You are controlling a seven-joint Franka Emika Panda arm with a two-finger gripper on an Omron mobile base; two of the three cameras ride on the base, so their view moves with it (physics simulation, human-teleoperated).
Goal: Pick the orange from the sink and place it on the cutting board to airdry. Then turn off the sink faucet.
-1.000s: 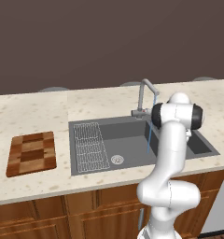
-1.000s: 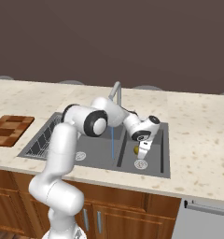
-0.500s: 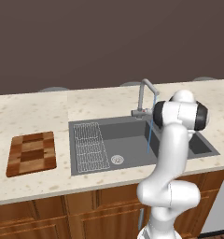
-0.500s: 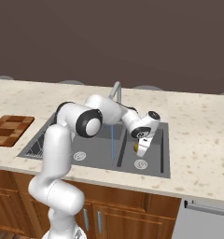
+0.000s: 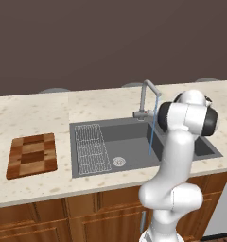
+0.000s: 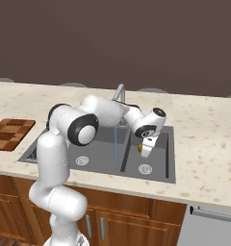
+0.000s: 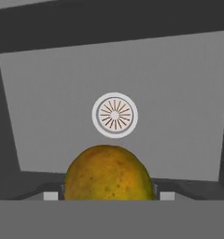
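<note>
Left of the sink [image 5: 134, 137], well apart from its rim, I see the cutting board [image 5: 32, 155] lying flat on the speckled desk [image 5: 49, 184], its light and dark brown blocks bare. I can read no writing, brand or label on it or on anything else in my views.

Inside the sink's left part sits the ribbed drainer grid [image 5: 91, 147], and just right of that grid a round silver drain [image 5: 118, 161] in the basin floor. Behind the sink's back rim stands the sink faucet [image 5: 147, 98], its gooseneck reaching forward over the basin, and a thin blue stream of water [image 5: 152, 132] falls from the spout into the sink.

Right of that stream, over the sink's right compartment, my end effector [image 6: 143, 150] hangs pointing down, above the second silver drain [image 6: 145, 168]. In the hand view the orange [image 7: 109, 173] sits close against the hand, between the fingers, with that drain [image 7: 115, 115] well below it on the grey floor. From the right base view I see the yellow-green fruit [image 6: 140, 145] tucked at the fingers, off the basin floor, so I take the end effector to be pinching the orange, fingers spread to the fruit's width.
</note>
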